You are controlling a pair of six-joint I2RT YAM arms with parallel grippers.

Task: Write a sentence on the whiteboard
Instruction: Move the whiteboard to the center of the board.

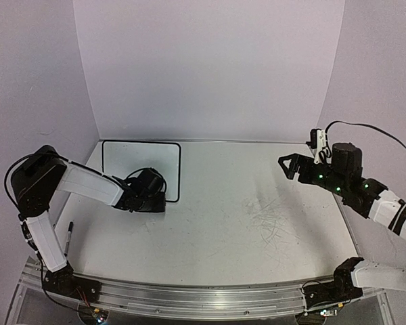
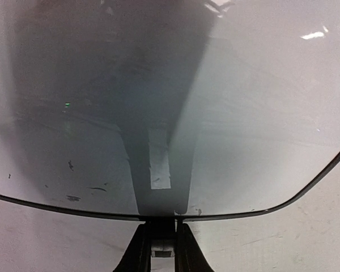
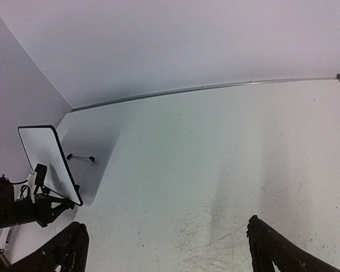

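Note:
The whiteboard (image 1: 139, 162) is at the back left of the table, its face blank apart from a few dark specks; no blue sentence shows. My left gripper (image 1: 149, 195) is shut on the middle of the board's near black frame edge (image 2: 158, 217). In the right wrist view the board (image 3: 45, 156) stands tilted up, a thin wire foot (image 3: 82, 158) behind it, with the left gripper (image 3: 42, 198) at its lower edge. My right gripper (image 1: 289, 166) is open and empty, raised over the right side of the table, its fingers (image 3: 73, 243) wide apart.
A black marker (image 1: 68, 237) lies on the table beside the left arm's base. Grey scratch marks (image 1: 274, 220) cover the right middle of the tabletop. White walls close the back and both sides.

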